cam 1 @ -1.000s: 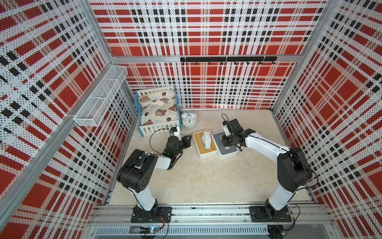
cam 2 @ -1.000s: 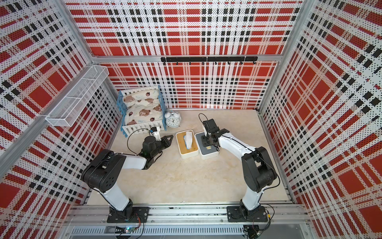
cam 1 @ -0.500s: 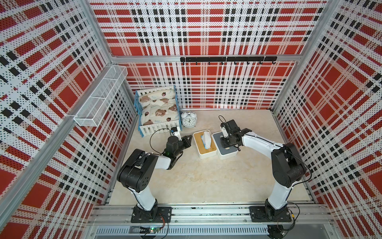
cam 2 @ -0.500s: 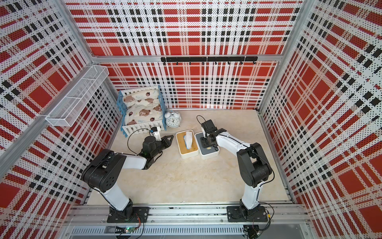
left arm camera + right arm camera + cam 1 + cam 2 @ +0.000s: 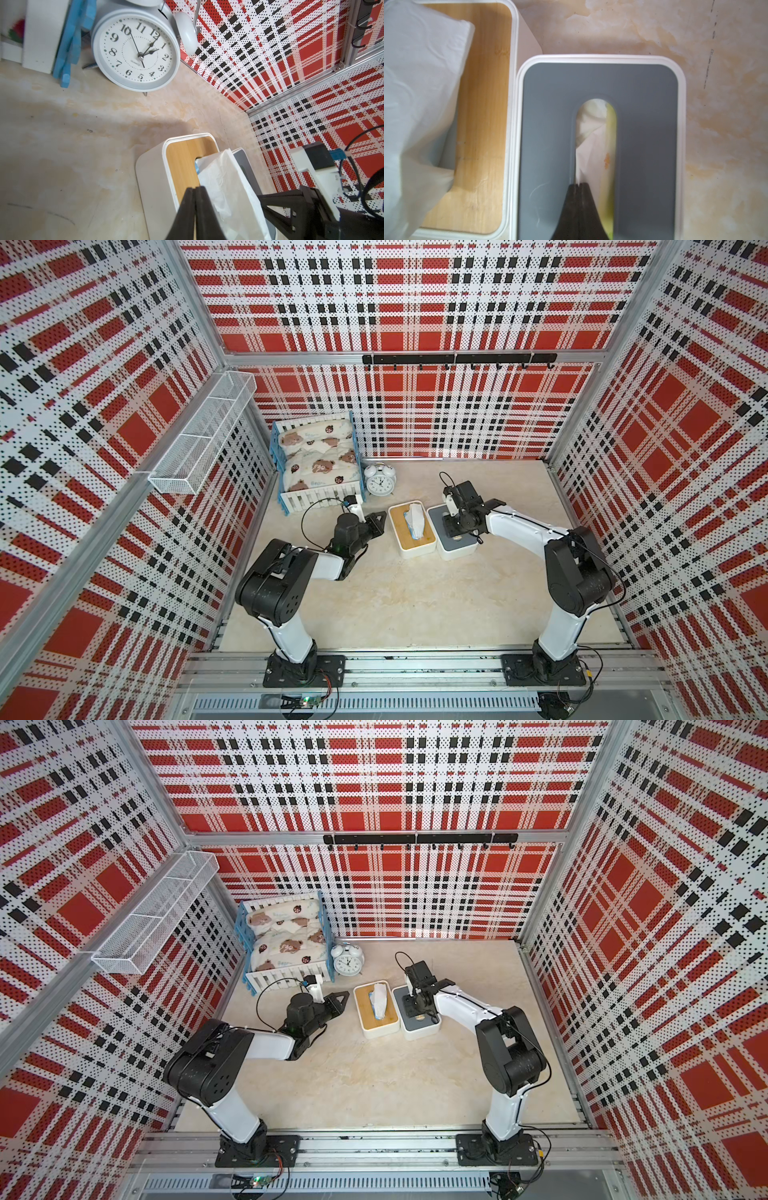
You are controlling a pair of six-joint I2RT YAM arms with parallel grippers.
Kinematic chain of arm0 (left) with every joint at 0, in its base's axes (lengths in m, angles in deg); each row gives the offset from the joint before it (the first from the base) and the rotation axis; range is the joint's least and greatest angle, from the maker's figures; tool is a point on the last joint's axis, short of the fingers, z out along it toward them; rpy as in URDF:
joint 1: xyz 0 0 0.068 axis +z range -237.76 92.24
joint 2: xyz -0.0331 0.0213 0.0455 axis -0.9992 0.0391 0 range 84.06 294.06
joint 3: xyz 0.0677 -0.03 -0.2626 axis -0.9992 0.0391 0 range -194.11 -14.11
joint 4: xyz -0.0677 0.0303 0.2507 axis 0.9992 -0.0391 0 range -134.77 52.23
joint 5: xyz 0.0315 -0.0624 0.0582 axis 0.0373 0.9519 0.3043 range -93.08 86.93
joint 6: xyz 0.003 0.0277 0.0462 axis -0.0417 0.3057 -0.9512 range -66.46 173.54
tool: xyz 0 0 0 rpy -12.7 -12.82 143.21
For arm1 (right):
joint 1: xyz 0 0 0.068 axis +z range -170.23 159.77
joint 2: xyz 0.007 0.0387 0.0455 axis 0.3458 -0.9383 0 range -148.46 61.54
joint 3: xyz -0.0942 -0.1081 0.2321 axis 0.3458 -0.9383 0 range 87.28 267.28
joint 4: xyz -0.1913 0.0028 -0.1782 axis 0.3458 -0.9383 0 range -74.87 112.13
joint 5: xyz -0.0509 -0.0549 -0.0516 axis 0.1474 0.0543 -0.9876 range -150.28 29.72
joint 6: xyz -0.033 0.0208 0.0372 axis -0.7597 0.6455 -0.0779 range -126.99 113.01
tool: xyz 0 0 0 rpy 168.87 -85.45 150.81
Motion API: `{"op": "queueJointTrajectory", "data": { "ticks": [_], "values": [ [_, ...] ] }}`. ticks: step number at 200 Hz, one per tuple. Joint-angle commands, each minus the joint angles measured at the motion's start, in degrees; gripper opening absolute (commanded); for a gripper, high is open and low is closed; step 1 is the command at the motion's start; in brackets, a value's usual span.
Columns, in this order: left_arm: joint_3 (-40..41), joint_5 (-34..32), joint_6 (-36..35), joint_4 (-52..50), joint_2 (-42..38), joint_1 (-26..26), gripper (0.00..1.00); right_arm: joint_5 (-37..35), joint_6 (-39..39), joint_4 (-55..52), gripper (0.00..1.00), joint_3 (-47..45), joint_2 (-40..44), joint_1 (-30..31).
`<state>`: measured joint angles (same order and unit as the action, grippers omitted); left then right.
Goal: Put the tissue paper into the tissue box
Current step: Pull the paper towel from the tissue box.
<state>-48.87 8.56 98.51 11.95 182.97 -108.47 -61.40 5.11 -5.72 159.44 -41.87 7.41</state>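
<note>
We log right fingers (image 5: pixel 571 212) pinching tissue paper (image 5: pixel 588 133) in grey-lidded tissue box (image 5: pixel 550 124) slot, paper mostly hidden; left fingers (image 5: pixel 186 216) pressed together, empty.

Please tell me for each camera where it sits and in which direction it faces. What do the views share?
Top views: high above the front rail, looking down toward the back wall; left arm and right arm show whole.
Left wrist: on the left arm, low, looking along the shut left gripper at the wooden-lid box and clock.
Right wrist: above the grey-lid box, looking down; the right gripper is shut on tissue paper in its slot.
Shared: all views show both boxes.
</note>
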Motion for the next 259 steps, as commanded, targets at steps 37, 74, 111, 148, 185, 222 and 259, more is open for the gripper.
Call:
{"op": "queueJointTrajectory", "data": {
  "ticks": [37, 74, 111, 148, 185, 222, 259],
  "values": [
    [-0.59, 1.02, -0.15, 1.62, 0.67, 0.04, 0.09, -0.73, 2.50, 4.90, 0.00, -4.05, 6.49, 0.45],
    [-0.31, 0.80, -0.15, 1.61, 0.34, 0.06, 0.09, 0.30, 3.70, 6.78, 0.00, -6.11, 9.19, 0.41],
    [-0.30, 0.75, -0.15, 1.61, 0.40, 0.06, 0.09, 1.56, 4.97, 9.90, 0.00, -9.32, 12.27, -0.07],
    [-0.22, 0.80, -0.23, 1.69, 0.26, 0.06, 0.09, 4.22, 5.67, 10.99, 0.00, -10.86, 13.52, -1.50],
    [-0.38, 1.07, -0.30, 1.62, 0.49, 0.06, 0.09, 1.97, 3.55, 6.43, 0.19, -8.29, 13.81, -1.56],
    [-0.48, 1.28, -0.32, 1.61, 0.49, 0.06, 0.09, 2.44, -0.49, -1.17, 0.39, 1.77, 10.22, -2.98],
    [-0.39, 1.28, -0.41, 1.63, 0.42, 0.19, 0.09, 3.78, -2.77, -7.04, 0.51, 12.13, 2.76, -3.29]
  ]
}}
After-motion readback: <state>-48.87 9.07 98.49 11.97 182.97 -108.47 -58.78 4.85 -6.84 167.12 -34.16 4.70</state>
